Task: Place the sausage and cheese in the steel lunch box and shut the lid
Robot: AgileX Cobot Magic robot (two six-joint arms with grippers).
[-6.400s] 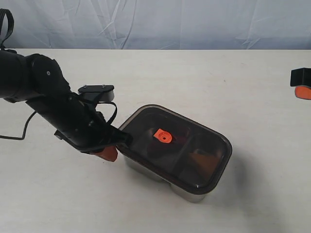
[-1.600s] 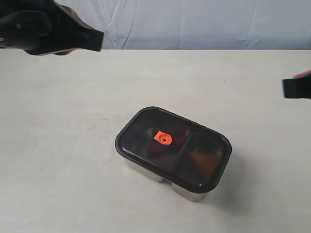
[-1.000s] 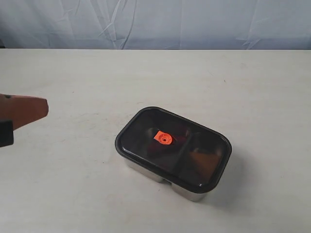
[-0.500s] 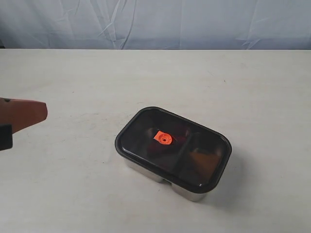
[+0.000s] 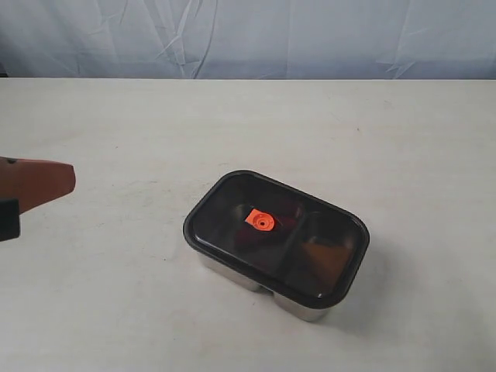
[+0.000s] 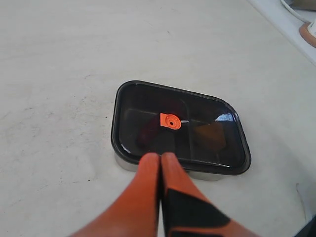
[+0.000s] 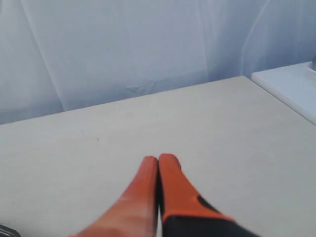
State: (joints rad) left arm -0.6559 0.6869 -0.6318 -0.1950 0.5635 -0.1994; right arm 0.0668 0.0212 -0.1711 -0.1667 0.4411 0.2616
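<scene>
Lid (image 5: 275, 236) sits flush on the steel lunch box (image 5: 232, 275); we have drawn left gripper (image 6: 160, 157) and right gripper (image 7: 158, 159) clear, both pinched empty, so the task looks done.

The lid (image 5: 275, 236) is dark, glossy, translucent plastic with a bright glint on it; at its centre sits a matt orange valve tab (image 5: 260, 220). Under the lid the steel lunch box (image 5: 298, 308) shows shiny polished metal. The table (image 5: 116, 310) around the lid is matt, off-white and faintly scuffed, and beyond it hangs creased pale cloth (image 5: 310, 39). My left gripper (image 6: 160, 157) is smooth orange plastic
</scene>
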